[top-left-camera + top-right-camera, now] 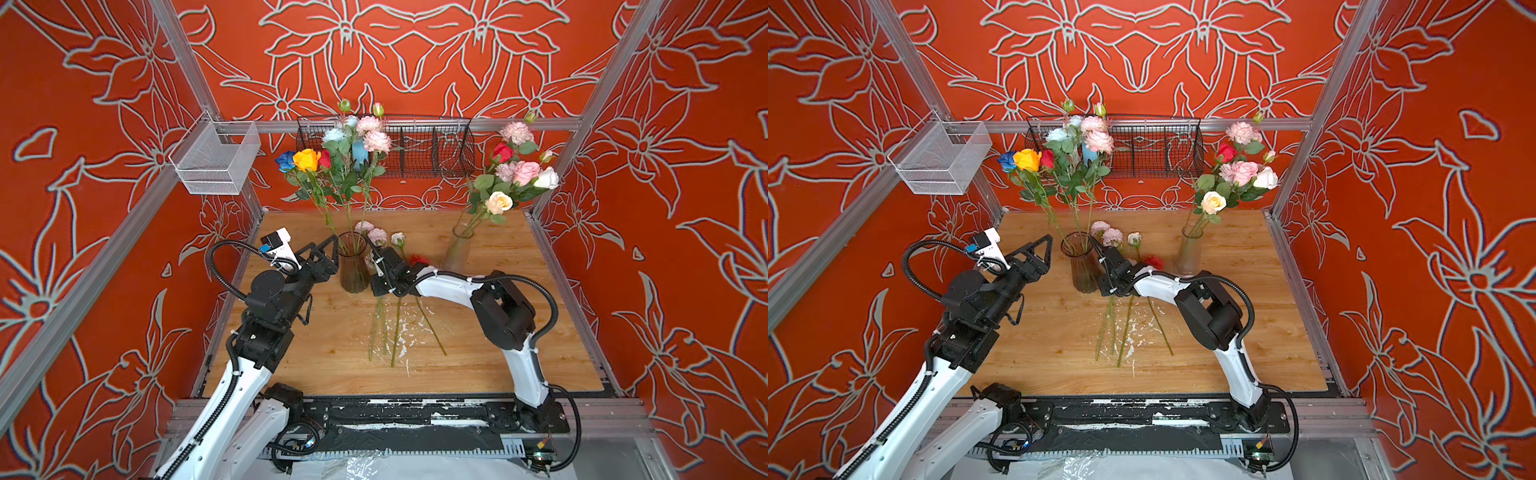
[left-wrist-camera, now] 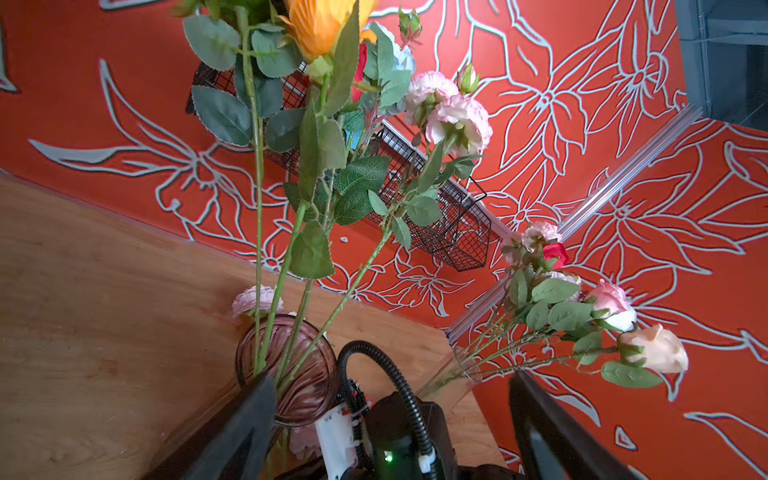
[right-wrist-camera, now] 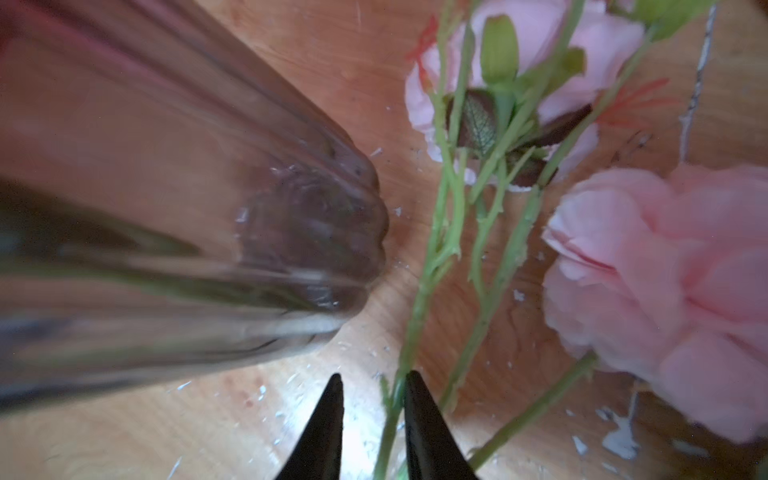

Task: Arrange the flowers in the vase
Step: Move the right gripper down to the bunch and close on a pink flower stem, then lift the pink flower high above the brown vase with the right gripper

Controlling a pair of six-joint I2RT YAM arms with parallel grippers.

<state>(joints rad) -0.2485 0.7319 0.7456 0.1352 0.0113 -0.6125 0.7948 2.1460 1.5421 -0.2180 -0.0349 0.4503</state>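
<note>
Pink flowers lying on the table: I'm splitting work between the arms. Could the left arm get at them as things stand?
Probably not directly. The brown vase stands between the left hand and the pink flowers, and the right hand straddles one of their stems.

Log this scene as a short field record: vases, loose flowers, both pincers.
tinted vase: upright, mid-table, holds mixed blooms
clear vase: back right, holds a bunch
loose flowers: a few lying on the table beside the tinted vase
left pincer: open, beside tinted vase
right pincer: low among loose flowers, jaws apart, one green stem between
</note>
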